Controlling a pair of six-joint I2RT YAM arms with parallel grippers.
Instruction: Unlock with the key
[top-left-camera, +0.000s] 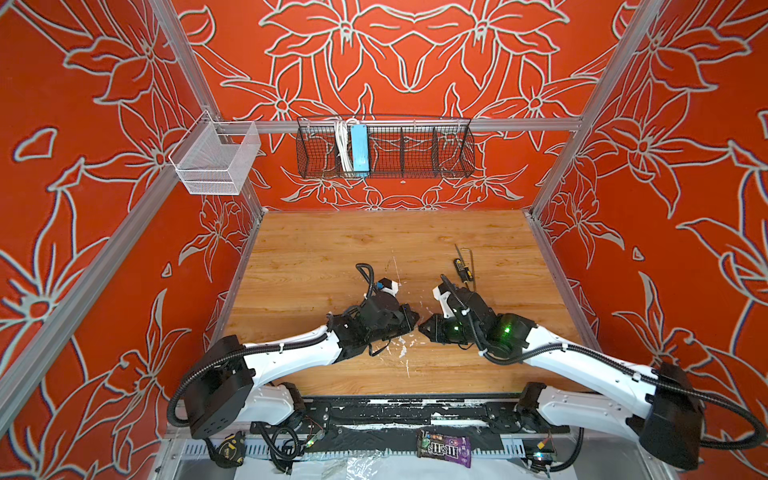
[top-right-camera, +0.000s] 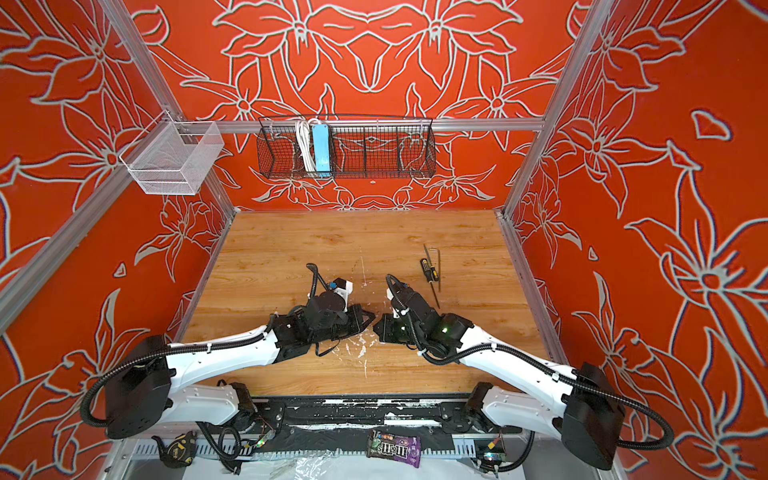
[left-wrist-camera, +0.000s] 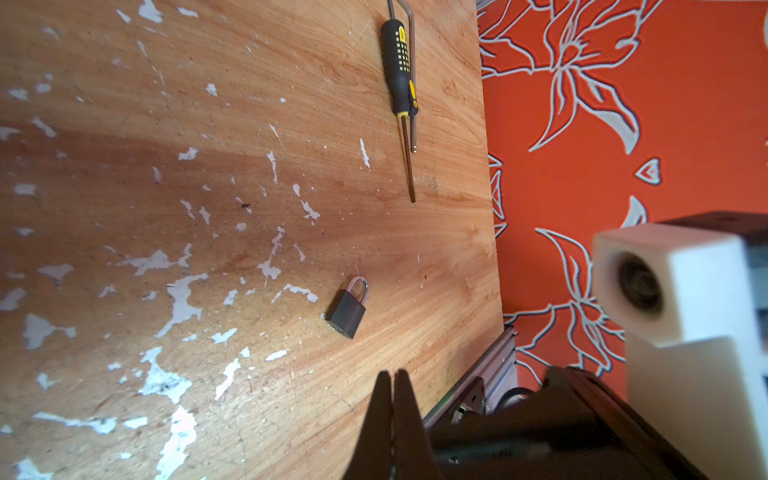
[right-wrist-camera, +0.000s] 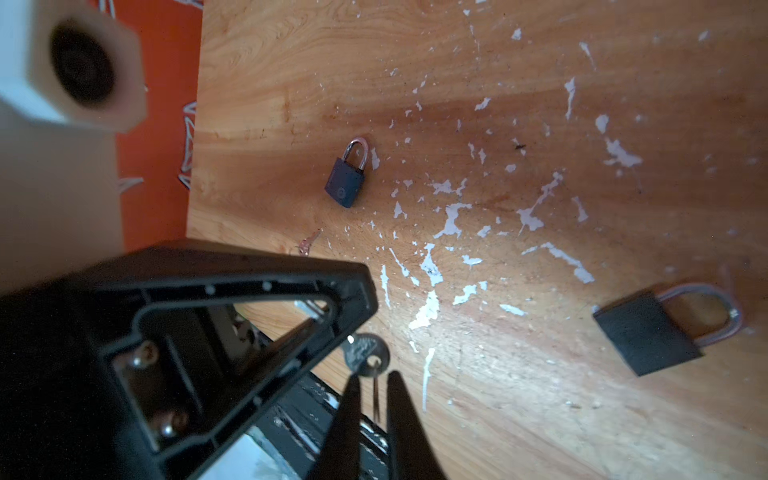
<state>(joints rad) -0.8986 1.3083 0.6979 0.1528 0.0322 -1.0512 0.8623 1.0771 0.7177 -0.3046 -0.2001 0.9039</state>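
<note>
- Red walls (top-left-camera: 415, 50) patterned with grey outlined flowers enclose a wooden worktop (top-left-camera: 332, 257) flecked with white chipped patches.
- In both top views, two white and black arms (top-left-camera: 291, 353) reach in from the near corners. Their tips meet above the worktop's near middle.
- In the left wrist view, the left pincer (left-wrist-camera: 392, 374) has its two dark fingers pressed together, with only a hairline between them.
- The silver key (right-wrist-camera: 368, 353) is in the air above the worktop. In the right wrist view its round head juts from the edge of the left pincer's tip, which clamps it.
- The right pincer (right-wrist-camera: 372, 378) has its fingers slightly apart on either side of the key's thin blade. The blade runs down the gap unsqueezed, so this pincer has hold of nothing.
- The far padlock (right-wrist-camera: 347, 178), dark with a closed silver shackle, lies flat well beyond the key, well in from the worktop's edge.
- The near padlock (right-wrist-camera: 656, 328), blurred, lies flat off to one side of both pincers.
- A lone padlock (left-wrist-camera: 348, 307) lies flat just ahead of the left pincer. I cannot tell whether it is one of the other two.
- A black and yellow screwdriver (left-wrist-camera: 400, 70) lies right beside a hex key (left-wrist-camera: 412, 62), well apart from the pincers.
</note>
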